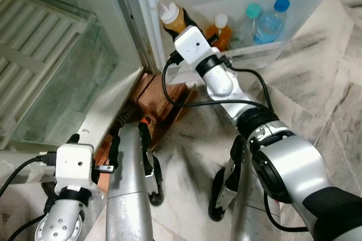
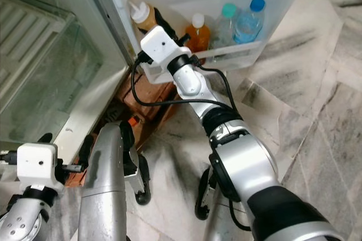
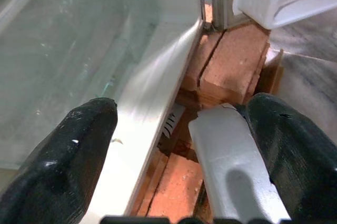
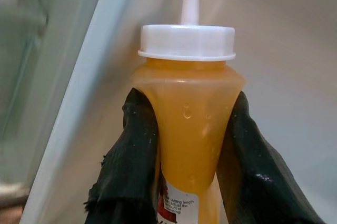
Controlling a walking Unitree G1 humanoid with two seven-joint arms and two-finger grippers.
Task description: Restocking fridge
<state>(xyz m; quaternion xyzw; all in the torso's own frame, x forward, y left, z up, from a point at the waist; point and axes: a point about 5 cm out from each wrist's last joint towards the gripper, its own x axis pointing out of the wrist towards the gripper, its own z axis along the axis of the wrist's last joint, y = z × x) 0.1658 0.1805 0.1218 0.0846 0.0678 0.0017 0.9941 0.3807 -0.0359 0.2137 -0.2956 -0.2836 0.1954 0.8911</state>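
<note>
In the left eye view, the right gripper (image 1: pixel 180 26) is extended to the white door shelf (image 1: pixel 249 51) of the open fridge, and an orange-yellow squeeze bottle with a white nozzle cap (image 1: pixel 171 17) is held upright at the shelf's end nearest the hinge. Already standing in the same shelf are a small orange juice bottle with a white cap (image 1: pixel 219 33), a clear bottle with a teal cap (image 1: pixel 249 20) and a clear water bottle with a blue cap (image 1: pixel 268 23). In the right eye view, the same row is seen; whether the squeeze bottle rests on the shelf floor cannot be told. In the left wrist view, the left gripper (image 3: pixel 184 150) hangs low beside the fridge's base, its fingers apart and holding nothing, over red-brown bricks (image 3: pixel 231 61) under the cabinet. In the right wrist view, the right gripper's two black fingers (image 4: pixel 134 155) are clamped on the squeeze bottle's body below its shoulder. The restocking is judged well advanced: three bottles are shelved, and the fourth remains to be released.
</note>
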